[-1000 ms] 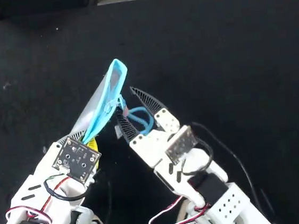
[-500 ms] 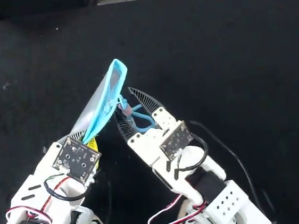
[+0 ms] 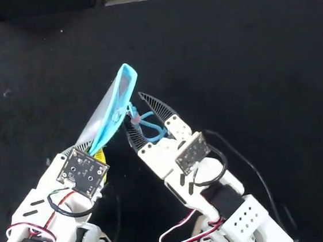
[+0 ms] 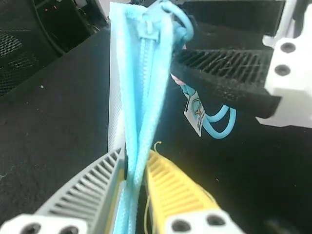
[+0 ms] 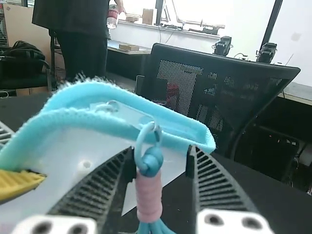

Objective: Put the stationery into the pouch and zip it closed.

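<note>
The left end effector (image 3: 96, 146) pinches the lower end of the pouch (image 3: 113, 103), holding it tilted up off the counter (image 3: 247, 60), and that narrow grip may slip when the zip is tugged. The right end effector (image 3: 136, 113) is spread around the pull cord (image 3: 150, 128), so closing off-centre could miss the cord.

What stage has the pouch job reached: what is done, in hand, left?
Done: the zip looks joined from the left end effector up to the slider. In hand: that end effector clamps the pouch; the right end effector stands open astride the pull cord. Left: the far stretch appears unzipped.
</note>
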`<move>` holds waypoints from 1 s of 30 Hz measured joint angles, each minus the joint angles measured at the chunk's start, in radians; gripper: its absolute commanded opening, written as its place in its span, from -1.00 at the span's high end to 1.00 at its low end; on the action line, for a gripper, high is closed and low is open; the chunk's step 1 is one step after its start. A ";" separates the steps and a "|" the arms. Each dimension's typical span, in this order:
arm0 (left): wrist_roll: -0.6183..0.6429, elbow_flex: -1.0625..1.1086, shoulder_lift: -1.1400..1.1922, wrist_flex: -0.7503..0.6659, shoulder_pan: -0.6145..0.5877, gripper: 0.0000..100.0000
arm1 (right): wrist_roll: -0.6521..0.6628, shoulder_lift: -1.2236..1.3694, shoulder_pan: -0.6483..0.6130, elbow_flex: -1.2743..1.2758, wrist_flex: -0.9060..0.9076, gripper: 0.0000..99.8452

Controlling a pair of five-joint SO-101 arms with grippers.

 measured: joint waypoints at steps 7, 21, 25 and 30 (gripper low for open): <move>0.000 0.000 0.000 0.000 0.000 0.94 | 0.002 -0.123 0.002 0.021 0.000 0.65; 0.000 0.000 0.000 0.000 0.000 0.94 | 0.000 -0.166 0.000 0.051 0.000 0.94; 0.000 0.000 0.000 0.000 0.000 0.94 | 0.000 -0.166 0.000 0.051 0.000 0.97; 0.000 0.000 0.000 0.000 0.000 0.94 | 0.000 -0.166 0.003 0.051 0.000 0.98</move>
